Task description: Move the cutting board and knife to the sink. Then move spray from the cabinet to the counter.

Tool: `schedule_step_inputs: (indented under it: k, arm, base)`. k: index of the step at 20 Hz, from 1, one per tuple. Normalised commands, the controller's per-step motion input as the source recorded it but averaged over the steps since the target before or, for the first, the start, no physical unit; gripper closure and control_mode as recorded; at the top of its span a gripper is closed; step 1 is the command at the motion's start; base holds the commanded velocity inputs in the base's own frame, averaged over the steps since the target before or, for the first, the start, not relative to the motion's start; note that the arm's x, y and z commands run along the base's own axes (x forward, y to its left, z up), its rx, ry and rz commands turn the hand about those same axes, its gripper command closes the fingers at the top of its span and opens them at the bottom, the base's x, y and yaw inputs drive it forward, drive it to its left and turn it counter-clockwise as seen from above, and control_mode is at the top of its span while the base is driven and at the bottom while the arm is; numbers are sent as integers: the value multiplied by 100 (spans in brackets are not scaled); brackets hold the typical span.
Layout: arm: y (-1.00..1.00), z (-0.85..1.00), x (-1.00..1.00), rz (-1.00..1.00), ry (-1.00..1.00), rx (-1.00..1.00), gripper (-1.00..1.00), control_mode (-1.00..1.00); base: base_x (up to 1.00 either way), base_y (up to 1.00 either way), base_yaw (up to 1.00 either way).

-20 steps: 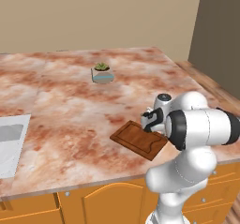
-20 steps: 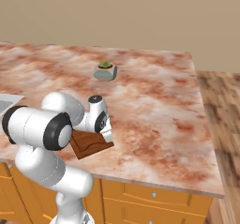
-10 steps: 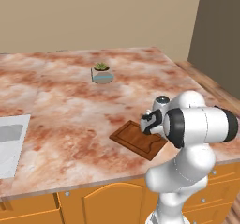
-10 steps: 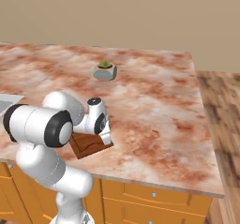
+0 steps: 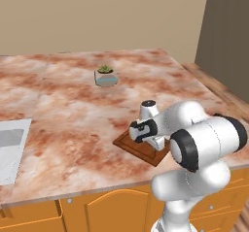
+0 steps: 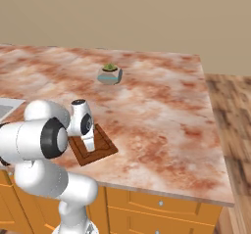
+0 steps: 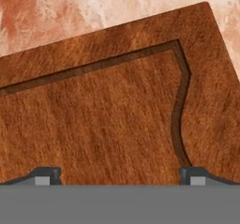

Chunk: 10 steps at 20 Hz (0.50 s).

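The dark brown cutting board [image 5: 137, 147] lies flat on the marbled counter [image 5: 73, 109] near its front edge, also seen from the other side as the cutting board [image 6: 102, 148]. My gripper [image 5: 154, 143] points down at it from just above, jaws open. In the hand view the cutting board [image 7: 103, 120] with its dark groove is very close, and the gripper [image 7: 119, 178] has both fingertips [image 7: 44, 176] spread wide over the wood with nothing between them. The grey sink [image 5: 12, 148] is at the far left. Knife and spray are out of view.
A small potted succulent [image 5: 105, 75] stands mid-counter behind the board. Orange drawers [image 6: 162, 203] run under the counter's front edge. A wooden floor [image 6: 233, 115] lies beyond the counter's right end. My own white arm crowds the space in front of the board.
The hand has moved left and down, closer over the cutting board. The jaws stay open and the board has not moved.
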Motion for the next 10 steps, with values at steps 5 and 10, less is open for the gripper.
schedule_step_inputs:
  k: [5, 10]
  arm:
    - [77, -19, -75, -11, -1, 0, -100, -100]
    - [-25, 41, 20, 0, 1, -1, -100, -100]
  base:
    - [0, 0, 0]
    - [0, 0, 0]
